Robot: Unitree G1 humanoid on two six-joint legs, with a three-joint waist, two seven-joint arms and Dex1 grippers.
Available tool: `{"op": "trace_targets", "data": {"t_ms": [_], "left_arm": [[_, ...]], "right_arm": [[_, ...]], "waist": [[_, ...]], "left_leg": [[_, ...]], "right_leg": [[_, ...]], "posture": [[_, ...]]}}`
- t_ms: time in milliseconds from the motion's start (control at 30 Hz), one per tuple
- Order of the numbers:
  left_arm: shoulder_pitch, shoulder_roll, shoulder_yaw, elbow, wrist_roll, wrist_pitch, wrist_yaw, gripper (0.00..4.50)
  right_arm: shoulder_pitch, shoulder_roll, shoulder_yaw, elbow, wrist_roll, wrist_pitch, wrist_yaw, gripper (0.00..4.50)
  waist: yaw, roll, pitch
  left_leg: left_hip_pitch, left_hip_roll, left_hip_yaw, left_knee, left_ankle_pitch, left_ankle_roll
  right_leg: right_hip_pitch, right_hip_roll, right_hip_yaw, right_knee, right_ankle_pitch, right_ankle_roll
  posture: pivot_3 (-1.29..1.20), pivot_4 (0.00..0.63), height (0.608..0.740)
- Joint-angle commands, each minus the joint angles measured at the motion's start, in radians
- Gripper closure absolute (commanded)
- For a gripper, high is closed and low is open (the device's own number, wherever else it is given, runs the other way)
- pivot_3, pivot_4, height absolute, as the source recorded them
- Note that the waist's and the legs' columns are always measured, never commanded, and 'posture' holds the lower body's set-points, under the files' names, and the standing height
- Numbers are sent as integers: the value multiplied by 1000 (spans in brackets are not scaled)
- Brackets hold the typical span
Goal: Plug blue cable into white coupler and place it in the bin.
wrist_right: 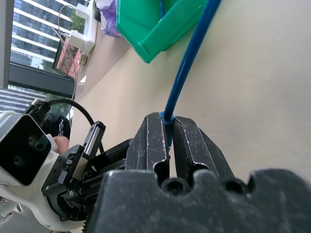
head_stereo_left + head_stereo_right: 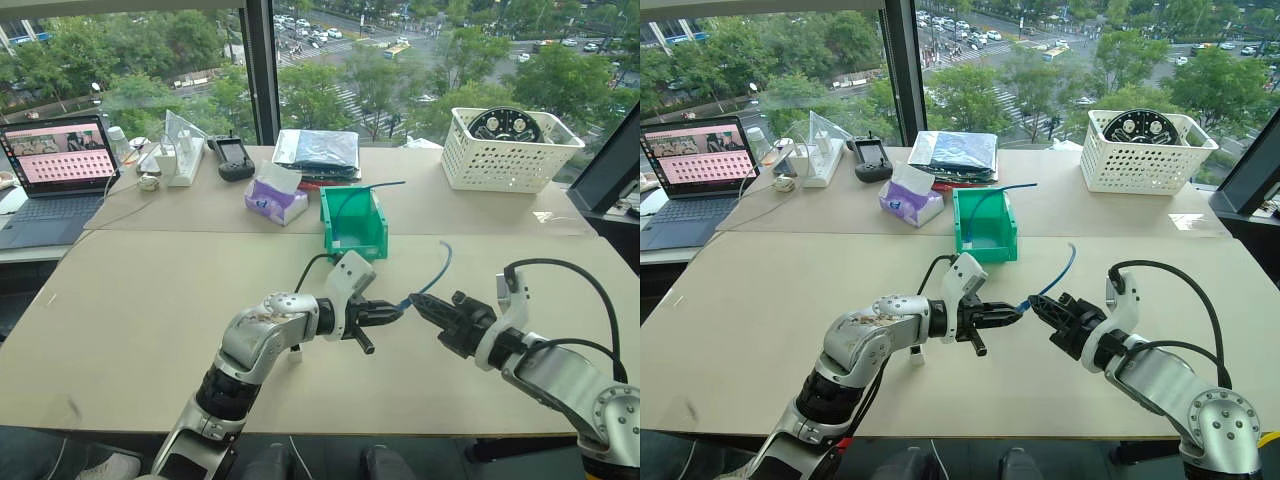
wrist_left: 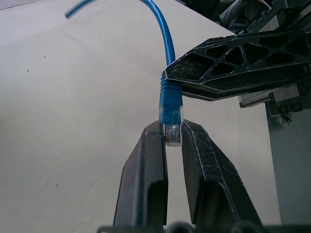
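Table (image 2: 150,330): pale beige top, two boards butted together, set against a window.

Left gripper (image 2: 398,312): above the near board, pointing toward the right gripper. Its two black fingers (image 3: 146,174) are pressed onto the clear plug at the end of the blue cable (image 3: 167,73); the plug sits between the fingertips.

Right gripper (image 2: 418,303): facing the left one, tips nearly meeting it. Its fingers (image 1: 153,141) are pinched onto the same blue cable just behind the plug's blue boot. From there the cable rises in a curve up and away over the table, its far end free in the air.

White coupler: in neither gripper; it stands on the table by the left gripper's wrist.

Bin (image 2: 353,222): green, standing on the table just beyond the two grippers, near the seam between the boards. A second blue cord (image 2: 372,187) arches out of it toward the window side.

Tissue pack (image 2: 275,197): purple, white tissue poking up, just beside the bin on its left.

Dark pouch (image 2: 317,150): flat, behind the bin, near the window.

White basket (image 2: 510,150): lattice sides, far right corner of the table, holding a round black object.

Laptop (image 2: 58,160): open at the far left, screen lit pink.

Black handheld controller (image 2: 232,157): between the laptop and the pouch.

White power strip (image 2: 187,160): beside the controller, with small items clustered around it.
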State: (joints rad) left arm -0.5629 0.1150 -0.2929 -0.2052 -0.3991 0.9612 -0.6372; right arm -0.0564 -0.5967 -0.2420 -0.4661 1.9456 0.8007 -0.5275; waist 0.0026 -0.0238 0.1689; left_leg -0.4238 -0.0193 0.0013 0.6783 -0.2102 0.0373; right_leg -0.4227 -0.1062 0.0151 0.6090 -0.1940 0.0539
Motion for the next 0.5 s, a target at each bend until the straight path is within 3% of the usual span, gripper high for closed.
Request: {"op": "trace_targets", "data": {"t_ms": [33, 367, 433, 500], "left_arm": [[0, -12, -12, -25, -22, -12, -2, 4445], [9, -7, -18, -40, -18, -13, 3, 4445], [8, -6, -17, -38, -15, -15, 3, 4445], [8, -5, -16, -39, -15, -14, 3, 4445]], "right_arm": [[-11, -8, 12, -37, 27, -15, 48, 4464], [-28, -52, 11, -30, 27, -10, 105, 4464], [-31, -63, 18, -31, 27, -15, 112, 3624], [-31, -75, 25, -30, 26, -20, 115, 3096]], "waist": [[1, 0, 0], [2, 0, 0], [3, 0, 0], [4, 0, 0]], "left_leg": [[0, 0, 0, 0, 0, 0], [0, 0, 0, 0, 0, 0], [0, 0, 0, 0, 0, 0], [0, 0, 0, 0, 0, 0]], "right_leg": [[0, 0, 0, 0, 0, 0], [0, 0, 0, 0, 0, 0], [0, 0, 0, 0, 0, 0], [0, 0, 0, 0, 0, -1]], "posture": [[0, 150, 740], [0, 150, 740], [0, 150, 740], [0, 150, 740]]}}
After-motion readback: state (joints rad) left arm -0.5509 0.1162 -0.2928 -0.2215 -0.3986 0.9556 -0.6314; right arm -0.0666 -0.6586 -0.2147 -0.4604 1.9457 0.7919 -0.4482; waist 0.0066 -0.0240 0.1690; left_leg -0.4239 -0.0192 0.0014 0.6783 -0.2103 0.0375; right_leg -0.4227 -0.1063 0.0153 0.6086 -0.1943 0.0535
